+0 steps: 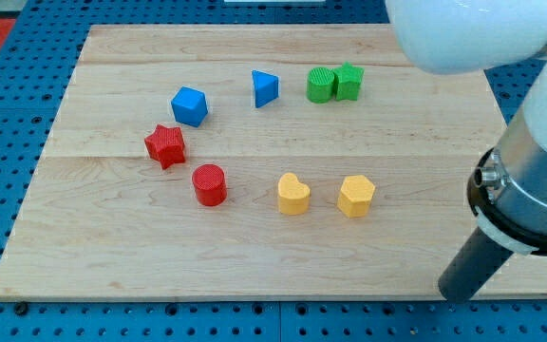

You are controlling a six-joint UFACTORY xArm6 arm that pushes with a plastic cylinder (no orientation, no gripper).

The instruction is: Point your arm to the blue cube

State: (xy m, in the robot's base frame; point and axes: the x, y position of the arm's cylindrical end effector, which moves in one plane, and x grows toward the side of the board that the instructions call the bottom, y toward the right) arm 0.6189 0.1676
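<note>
The blue cube (189,105) sits on the wooden board (112,228) at the upper left. My tip (452,293) is the lower end of the dark rod at the view's bottom right, near the board's front right corner. It is far from the blue cube, which lies well to the left and above. The nearest blocks to the tip are the two yellow ones.
A blue triangle (265,88) lies right of the cube. A green cylinder (321,85) and a green block (349,81) touch at the top. A red star (165,145) and red cylinder (209,184) lie below the cube. A yellow heart (293,194) and yellow block (356,196) sit mid-board.
</note>
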